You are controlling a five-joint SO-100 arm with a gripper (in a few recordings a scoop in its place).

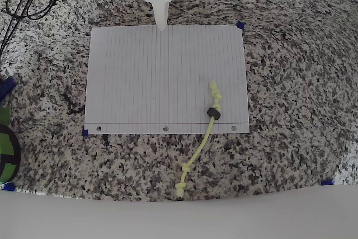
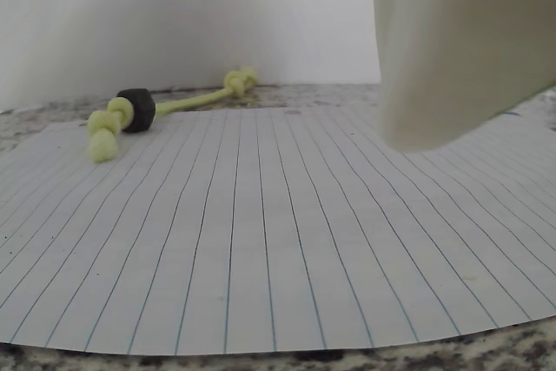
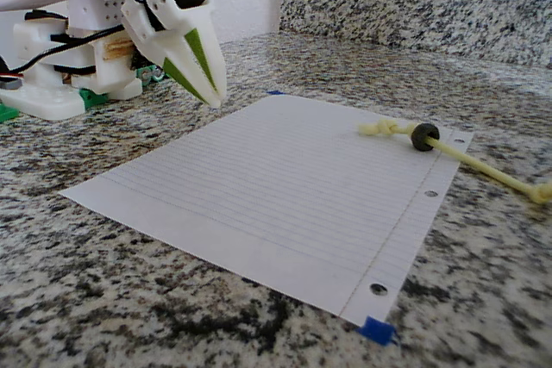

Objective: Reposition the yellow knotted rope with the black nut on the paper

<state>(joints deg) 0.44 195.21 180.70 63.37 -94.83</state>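
Landmark: the paper (image 1: 151, 76), a white lined loose-leaf sheet with three punched holes along its near edge in the overhead view, flat on the counter.

Item, blue tape tabs (image 1: 85, 133): small pieces at the paper's corners; one at the lower-left corner in the overhead view, one at the nearest corner in the fixed view (image 3: 376, 330).

Item, my gripper (image 1: 161, 23): white, with a green strip on its underside in the fixed view (image 3: 210, 84). It hangs tip-down over the paper's far edge, above the sheet and not touching it. My fingers lie together in a closed point, with nothing between them.

Item, yellow knotted rope (image 1: 200, 146): well apart from my gripper, at the opposite, hole-punched edge of the paper and toward its right side in the overhead view. Its upper knots rest on the sheet; the rest crosses the punched edge and trails off onto bare counter, ending in two more knots. In the wrist view it lies at the paper's far left (image 2: 187, 103).

Item, black nut (image 1: 213, 113): threaded on the rope, on the paper, just inside the punched edge.

Surface: speckled granite counter (image 1: 291, 65), with a matching backsplash (image 3: 414, 10) beyond the paper and a white wall above it.
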